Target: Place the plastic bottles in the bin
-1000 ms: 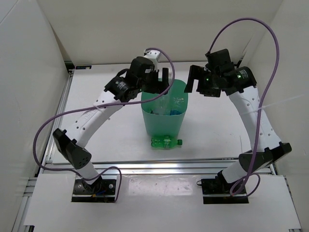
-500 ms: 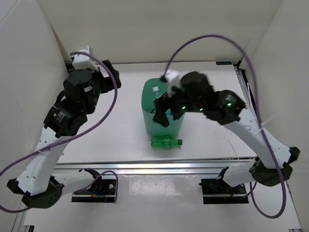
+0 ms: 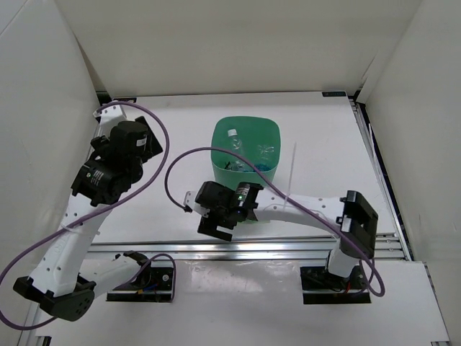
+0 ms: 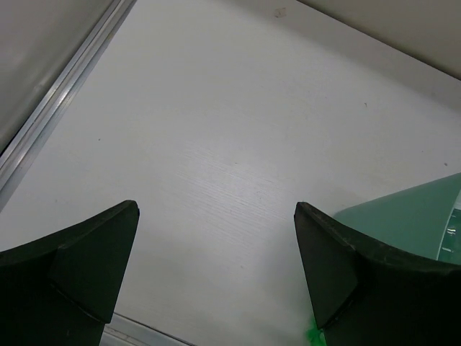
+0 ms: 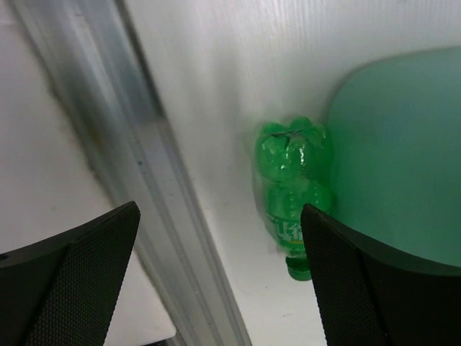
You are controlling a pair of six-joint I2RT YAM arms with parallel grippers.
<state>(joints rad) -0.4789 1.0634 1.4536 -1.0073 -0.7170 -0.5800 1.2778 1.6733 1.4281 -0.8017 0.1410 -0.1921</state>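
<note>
Plastic bottles: clear ones sit inside the bin, but the count is hard to make out through the green walls. Left tool is spread wide and holds nothing, over bare surface; the bin corner is cut off at its frame edge. Green bottle lies on the surface just beside the bin wall, hidden under the right arm in the top view. Right tool is released above it.

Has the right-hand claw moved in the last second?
Yes. The right gripper swung from the far-right rim of the bin to its near side, toward the arm bases.
</note>
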